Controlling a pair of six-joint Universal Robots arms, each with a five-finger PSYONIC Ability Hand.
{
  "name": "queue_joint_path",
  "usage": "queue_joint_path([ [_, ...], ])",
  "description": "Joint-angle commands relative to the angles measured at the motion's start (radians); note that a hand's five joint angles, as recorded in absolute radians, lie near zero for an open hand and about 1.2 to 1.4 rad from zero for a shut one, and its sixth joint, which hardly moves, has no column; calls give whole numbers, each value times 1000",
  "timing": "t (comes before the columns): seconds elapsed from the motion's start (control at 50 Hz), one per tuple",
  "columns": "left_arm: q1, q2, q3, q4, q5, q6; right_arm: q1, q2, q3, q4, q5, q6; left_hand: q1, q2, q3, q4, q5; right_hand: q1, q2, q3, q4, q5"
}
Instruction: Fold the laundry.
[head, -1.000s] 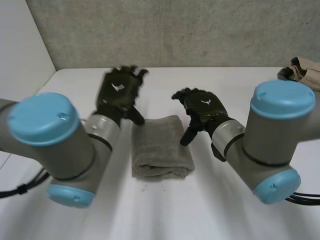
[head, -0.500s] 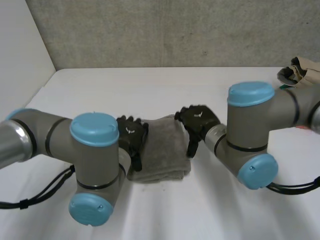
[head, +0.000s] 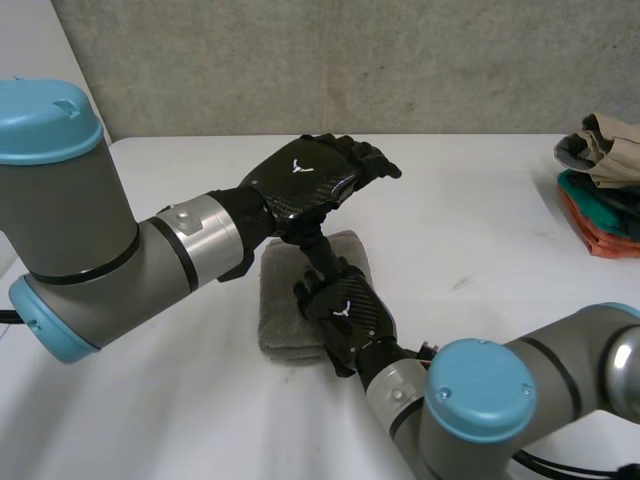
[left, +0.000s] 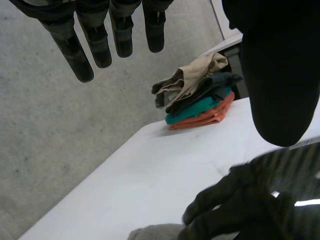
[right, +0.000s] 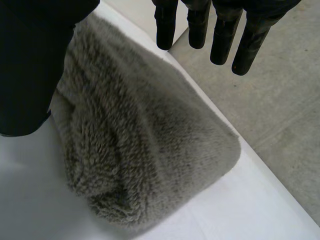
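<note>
White table (head: 480, 230), head view: a folded grey fleecy towel (head: 278, 312) lies mid-table, its right part covered by the right hand (head: 348, 315). The left hand (head: 305, 175) hangs above it, fingers straight. Left wrist view: stacked clothes (left: 200, 97) at a far corner. Right wrist view: fingers (right: 225, 40) straight and spread over the towel, thumb hiding one side.

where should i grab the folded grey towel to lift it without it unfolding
Probably the thick rounded edge of the grey towel nearest the robot. It lies flat as a plump bundle, so come in low from that near side, fingers under and thumb on top, pinching all layers together. The right hand is open and low at the towel, well placed.
</note>
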Motion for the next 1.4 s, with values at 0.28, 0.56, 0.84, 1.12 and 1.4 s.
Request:
queue_joint_path([
  [0.28,0,-11,-13,-6,-41,-10,-6,192,-285,23,9,-15,62,57,62,56,54,201,189,196,173,170],
  [0.56,1,-9,-14,-6,-42,-11,-6,160,-291,216,3,40,65,60,65,59,57,52,40,47,23,20],
  [0.84,-2,-11,-16,-6,-42,-11,-7,202,-348,223,0,54,65,60,65,59,57,89,78,85,61,58],
  [1.12,3,-9,-30,-6,-39,-14,-9,287,-489,213,9,56,65,60,65,59,57,339,327,334,311,308],
  [1.4,1,0,-36,-6,-39,-14,-18,350,-599,227,7,51,65,60,65,59,57,649,637,644,620,617],
])
